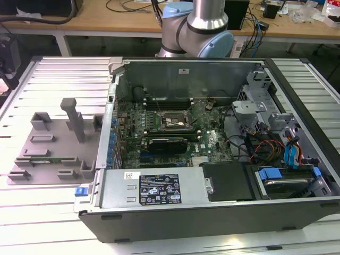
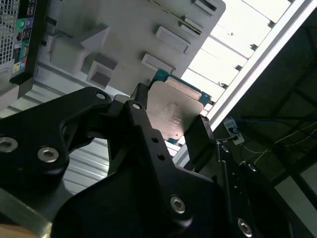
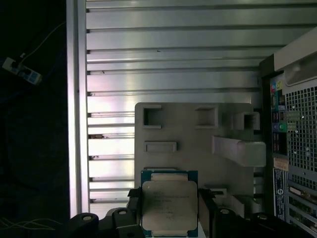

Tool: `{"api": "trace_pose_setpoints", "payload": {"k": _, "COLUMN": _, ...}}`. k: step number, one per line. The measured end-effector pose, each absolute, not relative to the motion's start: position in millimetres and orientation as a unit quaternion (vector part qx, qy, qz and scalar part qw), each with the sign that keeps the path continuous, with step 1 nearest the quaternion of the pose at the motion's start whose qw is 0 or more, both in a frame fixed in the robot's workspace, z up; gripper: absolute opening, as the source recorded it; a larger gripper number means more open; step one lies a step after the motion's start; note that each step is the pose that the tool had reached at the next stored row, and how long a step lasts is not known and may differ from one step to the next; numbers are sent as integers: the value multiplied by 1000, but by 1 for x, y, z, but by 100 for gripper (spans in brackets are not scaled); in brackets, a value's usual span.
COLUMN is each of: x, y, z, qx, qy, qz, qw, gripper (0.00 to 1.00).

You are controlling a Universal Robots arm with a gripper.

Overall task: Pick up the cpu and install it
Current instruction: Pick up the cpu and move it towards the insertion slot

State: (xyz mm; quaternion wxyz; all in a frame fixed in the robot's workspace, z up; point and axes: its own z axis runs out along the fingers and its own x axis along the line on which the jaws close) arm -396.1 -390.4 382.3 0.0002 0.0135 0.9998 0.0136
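Observation:
The cpu (image 3: 169, 206) is a flat square chip with a silver-grey metal top and a teal rim. My gripper (image 3: 169, 210) is shut on it, one black finger (image 3: 133, 203) on each side. It hangs well above the grey fixture tray (image 3: 198, 134). The second wrist view shows the same grip, with the cpu (image 2: 173, 111) between the fingers (image 2: 200, 136) of the gripper (image 2: 171, 121). In the exterior view, the motherboard socket (image 1: 172, 121) sits in the middle of the open computer case (image 1: 212, 202).
The grey fixture tray (image 1: 48, 154) with upright posts lies on the slatted metal table (image 1: 53, 223), at the exterior view's left of the case. The arm's base (image 1: 196, 32) stands behind the case. Cables and drive bays (image 1: 281, 154) fill the case's right side.

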Motion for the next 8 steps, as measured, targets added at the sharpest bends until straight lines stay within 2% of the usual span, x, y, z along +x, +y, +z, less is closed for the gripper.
{"api": "trace_pose_setpoints", "payload": {"k": 8, "x": -371, "y": -390, "z": 383, "qx": 14, "qy": 1000, "qz": 14, "qw": 0, "gripper": 55}}
